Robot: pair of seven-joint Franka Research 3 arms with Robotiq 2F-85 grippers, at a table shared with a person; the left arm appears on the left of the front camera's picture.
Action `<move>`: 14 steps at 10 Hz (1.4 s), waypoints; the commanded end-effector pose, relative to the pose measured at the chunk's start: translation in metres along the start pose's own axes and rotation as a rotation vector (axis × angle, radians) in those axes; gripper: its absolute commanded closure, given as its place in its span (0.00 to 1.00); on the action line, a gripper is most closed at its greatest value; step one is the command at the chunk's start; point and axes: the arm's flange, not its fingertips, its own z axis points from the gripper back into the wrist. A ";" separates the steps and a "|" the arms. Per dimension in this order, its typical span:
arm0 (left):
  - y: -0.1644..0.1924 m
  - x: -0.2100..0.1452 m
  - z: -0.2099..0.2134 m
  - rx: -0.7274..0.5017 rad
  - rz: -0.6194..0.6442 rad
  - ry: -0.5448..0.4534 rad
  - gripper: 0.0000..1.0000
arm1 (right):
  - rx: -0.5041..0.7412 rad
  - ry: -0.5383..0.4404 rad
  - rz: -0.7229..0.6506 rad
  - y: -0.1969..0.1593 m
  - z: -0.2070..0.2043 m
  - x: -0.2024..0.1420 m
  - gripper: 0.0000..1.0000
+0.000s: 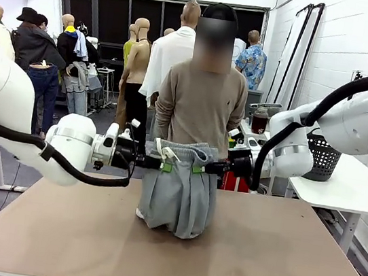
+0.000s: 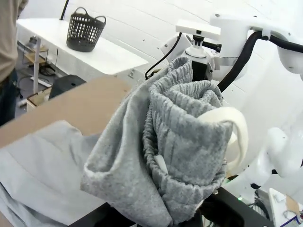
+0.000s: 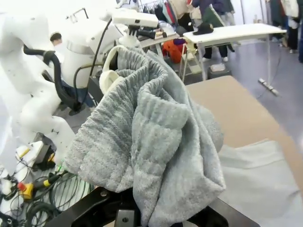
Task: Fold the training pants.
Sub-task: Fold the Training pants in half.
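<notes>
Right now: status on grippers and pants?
Left gripper and right gripper shut on waistband. Training pants held up, legs touching table. Person behind table.

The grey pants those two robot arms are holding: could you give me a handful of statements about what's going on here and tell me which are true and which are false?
1. Both grippers are shut on the waistband of the training pants. True: the left gripper and the right gripper each pinch one side.
2. The pants lie flat on the table. False: they hang from the grippers, the lower end resting on the tabletop.
3. A person stands at the far side, behind the pants. True.
4. The black basket sits on the brown table. False: it is on a white side table.
5. The person is holding the pants. False: only the grippers hold them.
</notes>
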 end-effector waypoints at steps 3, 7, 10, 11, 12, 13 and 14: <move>-0.004 -0.065 0.000 0.033 0.169 -0.097 1.00 | -0.031 -0.114 -0.110 0.022 0.002 -0.062 1.00; 0.033 -0.065 -0.002 0.045 0.408 -0.091 1.00 | -0.042 -0.189 -0.339 -0.011 0.011 -0.079 1.00; 0.073 -0.054 -0.002 0.074 0.597 -0.058 1.00 | -0.058 -0.172 -0.495 -0.041 0.017 -0.082 1.00; 0.085 -0.053 0.000 0.052 0.650 -0.053 1.00 | -0.048 -0.172 -0.521 -0.051 0.016 -0.082 1.00; 0.086 -0.053 0.004 0.048 0.651 -0.070 1.00 | -0.032 -0.167 -0.518 -0.049 0.016 -0.080 1.00; 0.062 -0.057 -0.023 0.017 0.589 -0.053 1.00 | -0.014 -0.148 -0.476 -0.035 -0.005 -0.085 1.00; 0.062 -0.057 -0.023 0.017 0.589 -0.053 1.00 | -0.014 -0.148 -0.476 -0.035 -0.005 -0.085 1.00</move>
